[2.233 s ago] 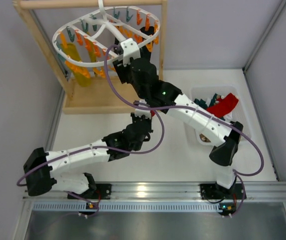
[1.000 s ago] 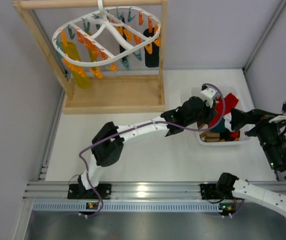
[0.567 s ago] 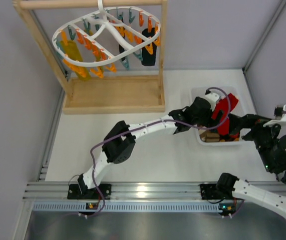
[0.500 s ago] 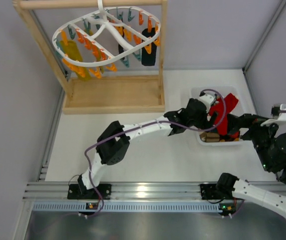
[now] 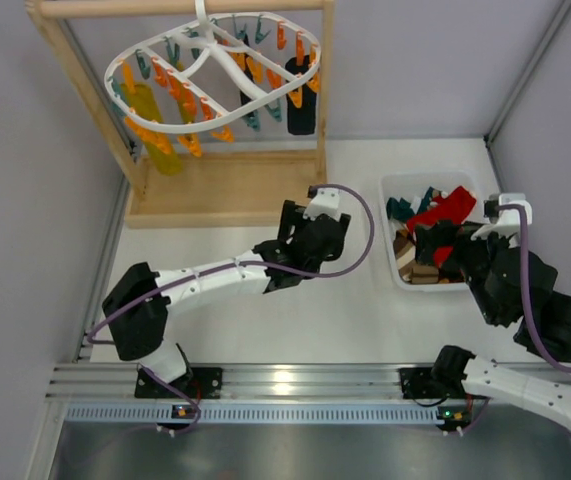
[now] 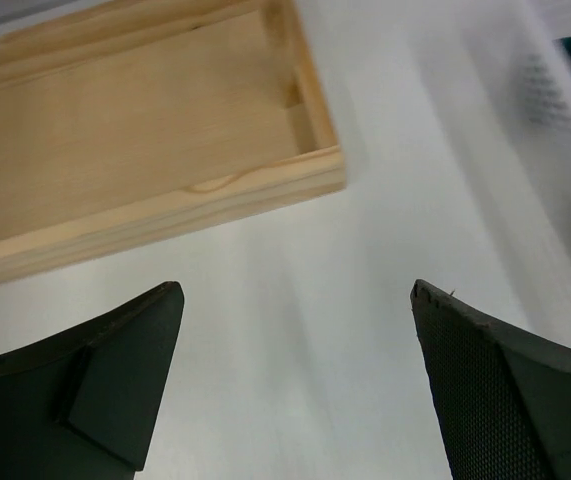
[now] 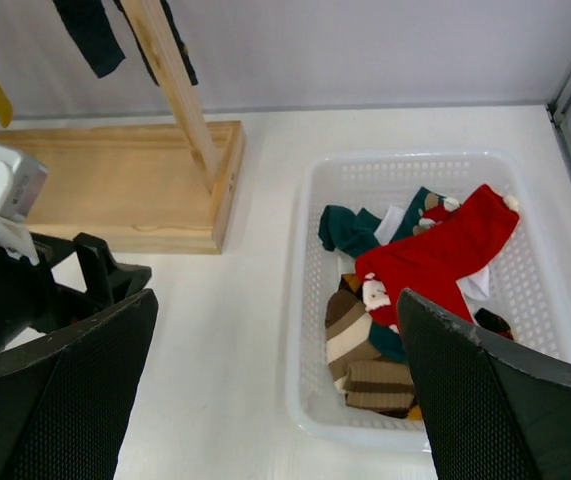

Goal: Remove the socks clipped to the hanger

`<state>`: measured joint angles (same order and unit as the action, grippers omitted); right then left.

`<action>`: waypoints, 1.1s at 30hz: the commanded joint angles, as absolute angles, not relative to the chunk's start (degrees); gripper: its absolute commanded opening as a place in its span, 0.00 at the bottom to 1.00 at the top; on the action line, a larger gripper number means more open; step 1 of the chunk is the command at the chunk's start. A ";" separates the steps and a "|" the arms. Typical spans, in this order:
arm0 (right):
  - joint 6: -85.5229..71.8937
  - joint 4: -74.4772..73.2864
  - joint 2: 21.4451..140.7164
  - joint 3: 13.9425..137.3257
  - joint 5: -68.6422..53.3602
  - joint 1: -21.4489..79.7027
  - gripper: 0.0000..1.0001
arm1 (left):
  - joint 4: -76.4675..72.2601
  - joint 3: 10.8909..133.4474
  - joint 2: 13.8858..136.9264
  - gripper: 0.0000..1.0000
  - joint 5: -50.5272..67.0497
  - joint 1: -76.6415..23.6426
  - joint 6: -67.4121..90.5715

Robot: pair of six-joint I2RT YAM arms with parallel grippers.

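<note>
Gaping wide with nothing between its jaws, the left claw (image 6: 295,292) hovers low over the bare table (image 5: 265,330), between the corner of the wooden stand (image 5: 225,190) and the white basket (image 7: 415,162). The right claw (image 7: 275,300) is likewise spread apart and empty, held above the basket's near side. Outward from there, a red sock (image 7: 435,255) lies on top of the heap in the basket, with teal and brown-striped ones under it, too tangled to count. Up on the stand, the one white hanger (image 5: 215,60) carries four socks as far as I can tell: two mustard socks (image 5: 151,112) at its left end and two dark socks (image 5: 301,100) at its right, near the post. Many orange and teal clips (image 5: 190,100) dangle free. This looks like the gap between picks: neither arm holds a sock. Next, a claw needs to rise to the ring, close on one sock below its clip, and pull down.
</note>
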<state>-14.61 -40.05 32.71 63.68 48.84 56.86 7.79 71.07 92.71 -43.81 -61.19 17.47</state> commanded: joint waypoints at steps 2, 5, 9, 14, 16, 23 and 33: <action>-14.41 -33.50 33.92 62.41 45.88 56.69 0.99 | 6.68 64.70 90.53 0.99 -54.40 -54.42 22.22; -14.07 -31.65 34.36 61.17 43.95 56.69 0.99 | 0.63 60.66 89.91 0.99 -56.43 -48.62 21.97; -13.71 -30.32 35.42 60.47 41.75 56.69 0.99 | -11.49 56.69 90.96 0.99 -55.46 -38.53 19.87; -12.83 -28.83 35.86 59.50 38.94 56.69 0.99 | -30.19 54.14 95.53 0.99 -52.47 -29.81 15.40; -12.31 -28.13 35.60 58.71 37.63 56.78 0.99 | -34.26 55.02 99.73 0.99 -52.03 -26.82 10.41; -10.11 -26.46 35.68 57.31 35.95 56.69 1.00 | -39.81 60.47 106.52 0.99 -52.29 -18.21 6.68; -10.28 -25.49 37.44 55.73 28.84 56.60 0.99 | -46.32 66.26 112.31 0.99 -48.26 -9.94 0.62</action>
